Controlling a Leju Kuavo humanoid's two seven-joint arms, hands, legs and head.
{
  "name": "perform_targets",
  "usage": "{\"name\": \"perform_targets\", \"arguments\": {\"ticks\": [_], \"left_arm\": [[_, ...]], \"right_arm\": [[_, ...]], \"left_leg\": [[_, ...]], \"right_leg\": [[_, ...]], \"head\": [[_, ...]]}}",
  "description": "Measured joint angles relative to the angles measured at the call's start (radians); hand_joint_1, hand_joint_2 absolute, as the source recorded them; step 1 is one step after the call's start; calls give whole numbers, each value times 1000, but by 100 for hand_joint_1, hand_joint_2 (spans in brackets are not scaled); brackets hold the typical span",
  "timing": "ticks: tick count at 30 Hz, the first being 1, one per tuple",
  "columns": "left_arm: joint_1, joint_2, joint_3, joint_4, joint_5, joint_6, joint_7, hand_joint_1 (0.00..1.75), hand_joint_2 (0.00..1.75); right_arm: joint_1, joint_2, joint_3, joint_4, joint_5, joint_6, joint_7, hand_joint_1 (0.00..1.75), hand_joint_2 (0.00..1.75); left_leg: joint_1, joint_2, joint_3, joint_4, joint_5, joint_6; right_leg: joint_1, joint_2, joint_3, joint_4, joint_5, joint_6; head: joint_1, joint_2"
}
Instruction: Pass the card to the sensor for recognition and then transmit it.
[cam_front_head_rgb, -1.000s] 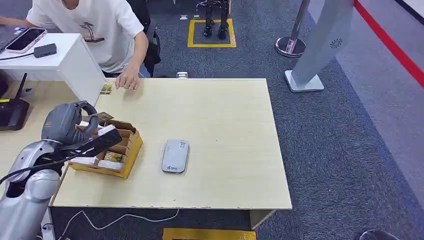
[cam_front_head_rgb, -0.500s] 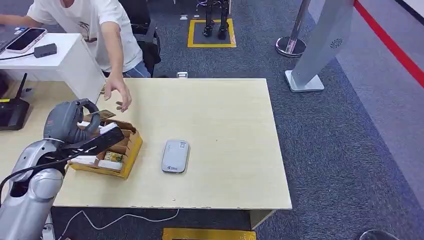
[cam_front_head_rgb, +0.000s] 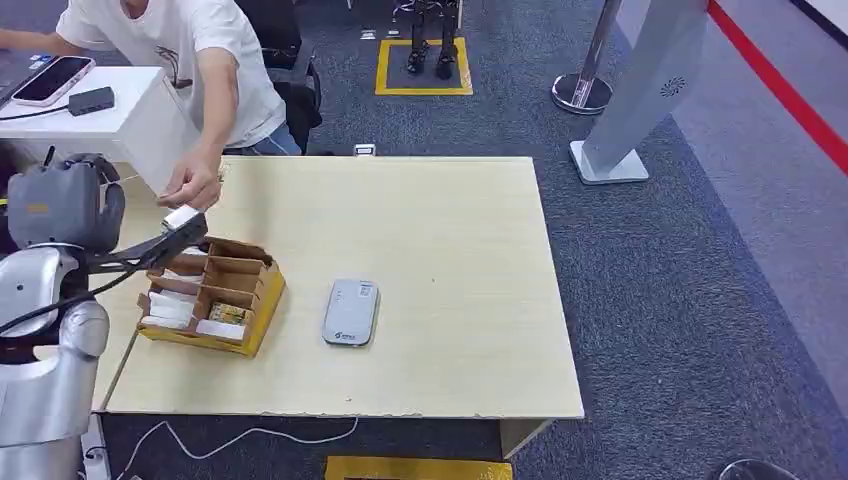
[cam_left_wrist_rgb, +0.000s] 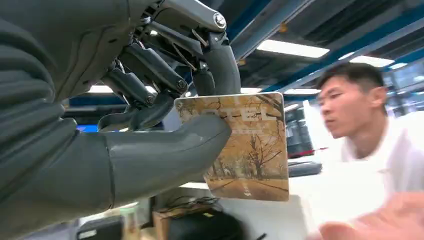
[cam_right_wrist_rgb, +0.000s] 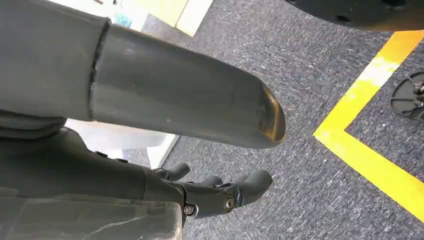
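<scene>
The left robot hand (cam_left_wrist_rgb: 150, 125) pinches the card (cam_left_wrist_rgb: 245, 147) between thumb and fingers, raised above the desk (cam_front_head_rgb: 420, 220). A person's hand (cam_front_head_rgb: 190, 185) reaches to its tip. Below it sits a cardboard box (cam_front_head_rgb: 215, 300); farther right lies the sensor (cam_front_head_rgb: 350, 312). The right robot hand (cam_right_wrist_rgb: 200, 150) hangs over carpet, fingers apart, holding nothing.

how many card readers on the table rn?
1. The grey card reader lies flat on the wooden table, just beside the cardboard box on its side away from the left hand. None looks hidden.
</scene>
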Motion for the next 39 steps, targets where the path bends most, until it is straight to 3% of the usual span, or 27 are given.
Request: {"name": "perform_targets", "arguments": {"ticks": [10,35,36,37,38,39], "left_arm": [[-65,-69,70,94,-21,-7,-29,175,175],[-100,-161,76,143,-26,-17,-46,175,175],[-100,-163,76,144,-25,-17,-47,65,175],[-100,-164,76,145,-23,-17,-48,0,175],[-100,-165,76,147,-22,-17,-49,0,0],[-100,-166,76,148,-21,-16,-49,0,0]], "right_arm": [[0,0,9,0,0,0,3,0,0],[0,0,9,0,0,0,0,0,0],[0,0,9,0,0,0,1,0,0],[0,0,9,0,0,0,3,0,0],[0,0,9,0,0,0,5,0,0],[0,0,9,0,0,0,6,0,0]], "left_leg": [[0,0,0,0,0,0],[0,0,0,0,0,0],[0,0,0,0,0,0],[0,0,0,0,0,0],[0,0,0,0,0,0],[0,0,0,0,0,0]], "right_leg": [[0,0,0,0,0,0],[0,1,0,0,0,0],[0,1,0,0,0,0],[0,1,0,0,0,0],[0,1,0,0,0,0],[0,1,0,0,0,0]], "head": [[0,0],[-1,0],[-1,0],[-1,0],[-1,0],[-1,0]]}}
